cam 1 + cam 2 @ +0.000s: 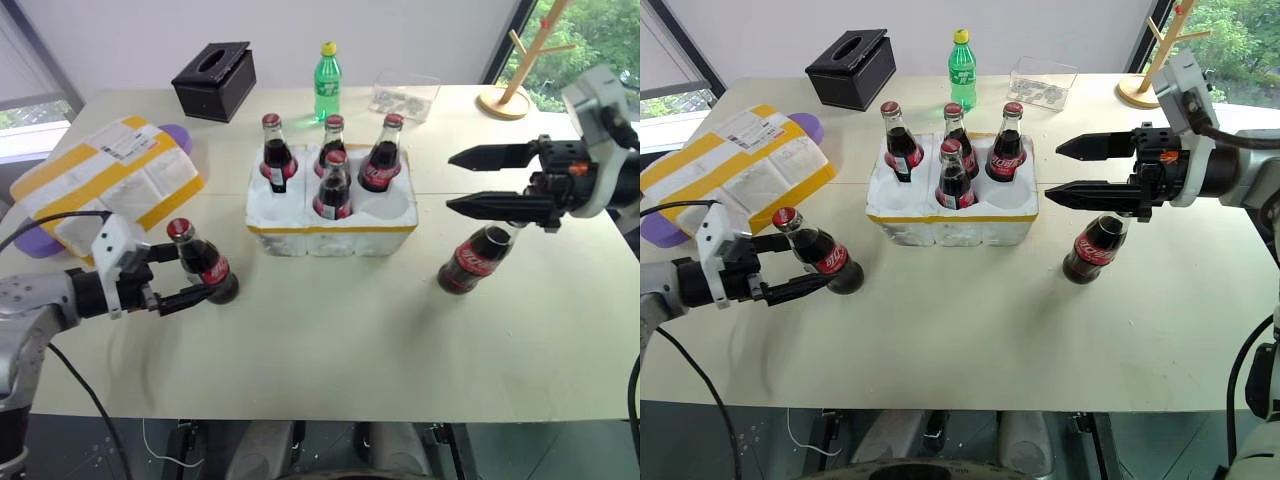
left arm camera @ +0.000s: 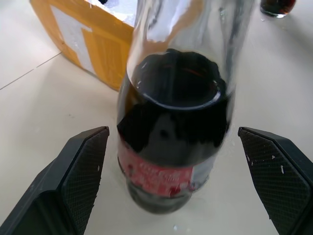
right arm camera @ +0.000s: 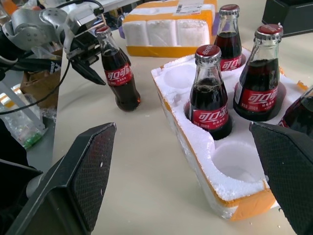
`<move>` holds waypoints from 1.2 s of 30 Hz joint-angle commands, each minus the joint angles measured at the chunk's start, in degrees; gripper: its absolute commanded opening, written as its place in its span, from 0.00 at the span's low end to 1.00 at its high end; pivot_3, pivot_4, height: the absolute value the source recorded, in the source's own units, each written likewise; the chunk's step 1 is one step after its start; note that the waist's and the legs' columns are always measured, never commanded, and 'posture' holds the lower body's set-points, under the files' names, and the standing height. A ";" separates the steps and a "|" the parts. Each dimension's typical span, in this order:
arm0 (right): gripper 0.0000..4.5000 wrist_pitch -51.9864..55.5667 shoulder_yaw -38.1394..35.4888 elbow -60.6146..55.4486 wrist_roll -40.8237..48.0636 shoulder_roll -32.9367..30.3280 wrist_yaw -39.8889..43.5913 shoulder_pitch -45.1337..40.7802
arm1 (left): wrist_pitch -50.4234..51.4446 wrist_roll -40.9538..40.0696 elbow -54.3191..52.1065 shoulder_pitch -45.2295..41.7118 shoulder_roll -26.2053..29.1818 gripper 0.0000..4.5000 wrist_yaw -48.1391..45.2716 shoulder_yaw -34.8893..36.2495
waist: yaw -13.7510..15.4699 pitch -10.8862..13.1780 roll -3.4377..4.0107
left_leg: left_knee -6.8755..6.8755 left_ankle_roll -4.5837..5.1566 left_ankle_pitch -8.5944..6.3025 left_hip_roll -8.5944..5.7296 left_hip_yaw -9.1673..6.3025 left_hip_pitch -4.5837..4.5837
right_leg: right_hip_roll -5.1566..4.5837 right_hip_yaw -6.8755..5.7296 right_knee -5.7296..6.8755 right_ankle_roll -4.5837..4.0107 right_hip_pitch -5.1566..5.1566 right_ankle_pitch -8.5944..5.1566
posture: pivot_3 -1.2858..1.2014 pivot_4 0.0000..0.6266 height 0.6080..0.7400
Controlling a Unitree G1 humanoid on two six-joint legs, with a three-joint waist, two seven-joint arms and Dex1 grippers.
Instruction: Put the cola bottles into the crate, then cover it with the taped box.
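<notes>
Cola bottles: four (image 1: 333,185) stand in the crate (image 1: 330,232); two on the table.
Left gripper (image 1: 190,273): fingers apart around one loose bottle (image 1: 203,262).
Right gripper (image 1: 470,180): fingers apart above the other bottle (image 1: 474,258).
Taped box (image 1: 105,185): far left.

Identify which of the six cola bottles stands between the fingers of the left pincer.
The cola bottle on the table left of the crate: it stands between the open left pincer. Four others sit in wells; the sixth stands under the right pincer.
</notes>
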 commanded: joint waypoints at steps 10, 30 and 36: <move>1.00 1.79 -3.07 -1.19 2.27 0.65 -2.51 -1.28 | 1.44 -2.62 0.68 -3.07 0.81 0.62 1.35 -1.95 | -0.04 0.00 0.00 | -0.01 0.01 0.00 0.00 0.00 -0.02 | 0.01 -0.01 -0.03 -0.01 -0.01 0.01 | 0.52 0.24 0.99; 1.00 3.15 -5.25 -3.76 4.54 2.24 -8.72 0.38 | 9.31 -4.45 32.76 -61.16 2.62 0.62 -18.22 -21.56 | 0.33 0.09 -0.15 | 0.04 -0.32 0.23 -0.02 0.04 -0.21 | 0.22 -0.06 -0.15 0.16 -0.08 0.15 | 0.52 0.24 0.99; 1.00 4.32 -7.94 -5.22 6.40 2.14 -10.96 2.30 | -1.11 3.39 41.97 -62.50 -4.94 0.62 -18.37 -25.08 | -0.24 0.10 -0.17 | 0.07 -0.28 0.23 -0.03 0.03 -0.32 | 0.18 -0.05 -0.19 0.18 -0.15 0.17 | 0.52 0.24 0.99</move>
